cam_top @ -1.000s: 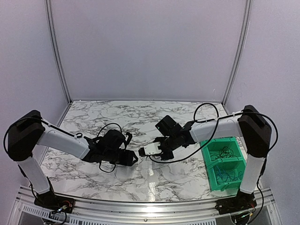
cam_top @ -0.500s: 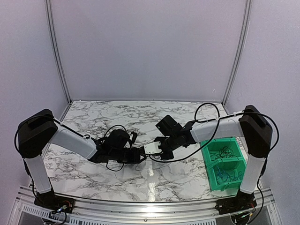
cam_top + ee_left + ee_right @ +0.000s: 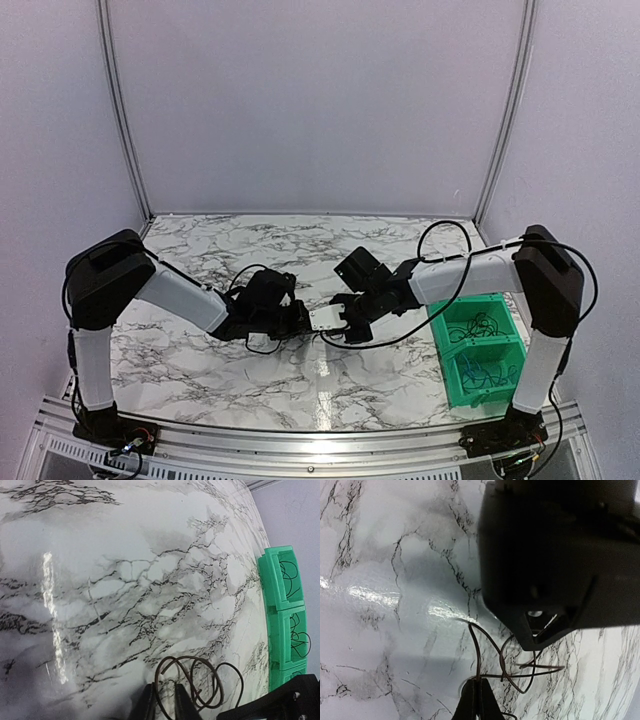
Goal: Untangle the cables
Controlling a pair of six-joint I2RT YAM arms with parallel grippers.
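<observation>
The cables (image 3: 184, 657) are a small tangle of thin dark loops hanging just above the marble table (image 3: 200, 250); in the top view they are too thin to make out. My left gripper (image 3: 164, 685) has one strand running up between its fingers, along the left finger, with a narrow gap still showing. My right gripper (image 3: 476, 680) is shut on a strand of the cables (image 3: 478, 653), which loop up and to the right from it. The two grippers meet tip to tip at the table's middle, left gripper (image 3: 302, 323) facing right gripper (image 3: 314, 321).
Three green bins (image 3: 480, 345) with more thin cables in them stand at the table's right edge, also in the left wrist view as green bins (image 3: 280, 580). The left gripper's black body (image 3: 560, 555) fills the upper right of the right wrist view.
My left arm has reached right until its gripper meets the right one, and its jaws have narrowed round a strand. The right gripper has stayed in place, shut.
</observation>
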